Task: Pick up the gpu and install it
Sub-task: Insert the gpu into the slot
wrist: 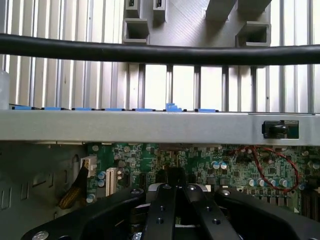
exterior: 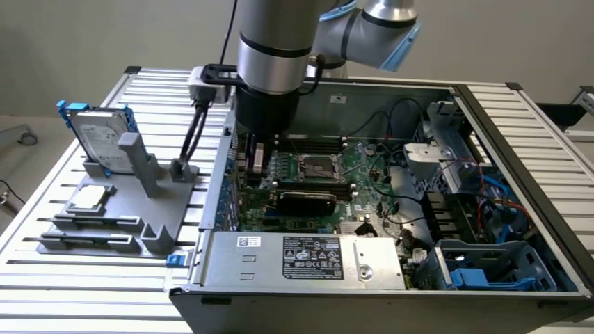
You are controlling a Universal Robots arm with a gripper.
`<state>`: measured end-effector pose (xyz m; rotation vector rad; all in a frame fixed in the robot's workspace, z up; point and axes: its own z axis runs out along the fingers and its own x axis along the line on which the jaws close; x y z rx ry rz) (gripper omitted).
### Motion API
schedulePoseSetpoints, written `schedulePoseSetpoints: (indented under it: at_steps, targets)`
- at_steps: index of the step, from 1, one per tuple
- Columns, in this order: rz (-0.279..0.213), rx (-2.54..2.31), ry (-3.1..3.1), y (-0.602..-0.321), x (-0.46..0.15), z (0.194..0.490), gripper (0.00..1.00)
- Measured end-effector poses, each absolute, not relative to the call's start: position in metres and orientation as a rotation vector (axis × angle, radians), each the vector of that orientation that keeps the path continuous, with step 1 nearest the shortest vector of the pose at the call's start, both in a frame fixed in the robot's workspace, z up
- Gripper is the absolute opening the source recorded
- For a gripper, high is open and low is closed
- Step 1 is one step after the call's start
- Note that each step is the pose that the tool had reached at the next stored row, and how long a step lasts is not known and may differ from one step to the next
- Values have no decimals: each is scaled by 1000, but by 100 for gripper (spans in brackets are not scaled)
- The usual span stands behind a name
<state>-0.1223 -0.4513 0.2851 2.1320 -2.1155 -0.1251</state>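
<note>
one gripper [wrist: 175,200] [exterior: 257,158], fingers closed, sits low over the motherboard [exterior: 320,174], holding nothing.

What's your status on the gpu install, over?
Gripper shut, low inside the case. Gpu upright on the motherboard right beside it; not held. Nothing seen blocking.

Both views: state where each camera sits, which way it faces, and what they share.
Exterior view: off the arm, raised, looking down across the slatted table into the open computer case; the arm's grey column descends inside, and the gpu sits on the motherboard.
Wrist view: on the wrist above the case's edge, facing the motherboard and case wall; the shut gripper shows.
Shared: motherboard, case, table.
</note>
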Motion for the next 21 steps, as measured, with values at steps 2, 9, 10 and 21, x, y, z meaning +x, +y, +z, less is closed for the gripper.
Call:
schedulePoseSetpoints:
  at_steps: [2, 9, 10, 21]
  targets:
    - [-119, 2127, -2111, -451, -123, 286, 11]
    - [-108, 2109, -2096, -451, -126, 289, 11]
    - [-109, 2107, -2094, -451, -126, 289, 11]
    - [-125, 2089, -2076, -450, -127, 294, 11]
